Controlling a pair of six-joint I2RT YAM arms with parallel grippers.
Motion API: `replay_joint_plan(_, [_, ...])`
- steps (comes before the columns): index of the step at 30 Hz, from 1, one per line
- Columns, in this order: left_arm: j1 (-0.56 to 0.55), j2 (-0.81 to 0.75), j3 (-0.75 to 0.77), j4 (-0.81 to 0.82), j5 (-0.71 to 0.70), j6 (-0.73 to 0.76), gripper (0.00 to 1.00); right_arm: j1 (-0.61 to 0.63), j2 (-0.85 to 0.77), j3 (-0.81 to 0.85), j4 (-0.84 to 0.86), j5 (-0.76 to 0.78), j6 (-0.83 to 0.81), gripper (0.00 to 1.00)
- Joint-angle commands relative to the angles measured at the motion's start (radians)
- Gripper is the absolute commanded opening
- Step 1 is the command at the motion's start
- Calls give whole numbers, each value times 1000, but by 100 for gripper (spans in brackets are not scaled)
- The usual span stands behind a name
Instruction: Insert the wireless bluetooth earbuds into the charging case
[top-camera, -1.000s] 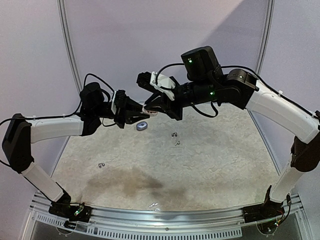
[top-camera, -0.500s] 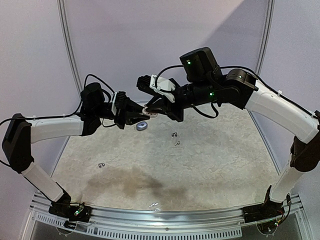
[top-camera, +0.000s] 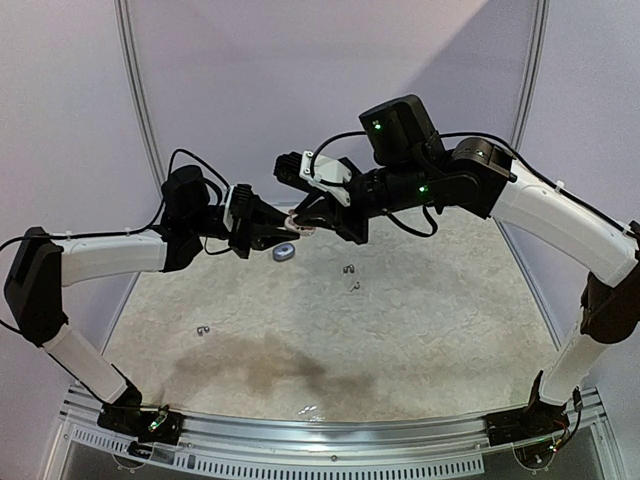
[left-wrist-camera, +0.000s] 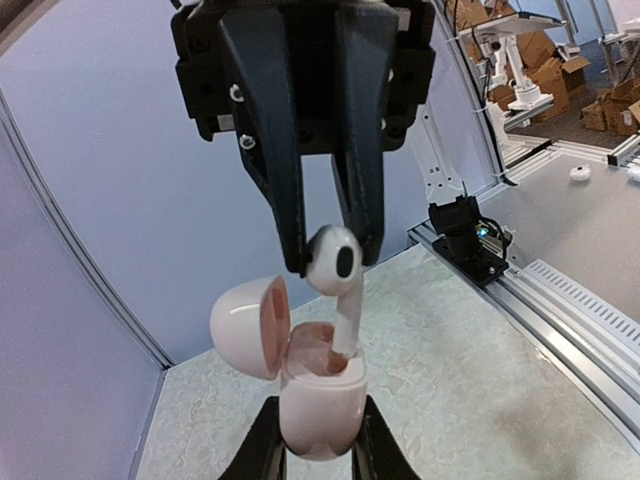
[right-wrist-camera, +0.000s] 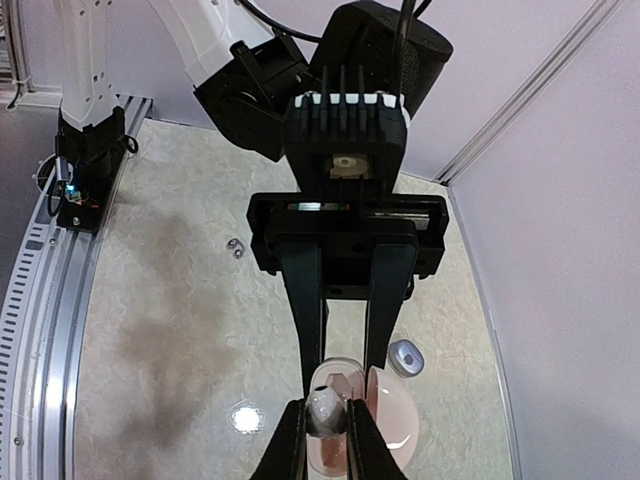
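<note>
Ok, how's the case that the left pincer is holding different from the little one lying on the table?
The held case is pale pink; the table case is grey-blue. The held case is open, the stem of a white earbud in the right pincer dipping into it; the table case looks shut. The held case is up in the left pincer; the table case lies untouched on the table. Both are small and rounded.

High at 6 o'clock, my overhead view looks toward 12; both wrist views, close in, face each other across the charging case (left-wrist-camera: 318, 405), seemingly near 12.
</note>
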Motion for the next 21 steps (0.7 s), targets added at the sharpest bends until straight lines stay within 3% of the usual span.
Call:
replay_joint_plan(1, [8,-18,14,-19,7,13,0,4,-10,24,-4,17,-5,0])
replay_joint_plan(21, [7,-20,13,-12,13,14,0,4,26,31,-47,45,-29,0])
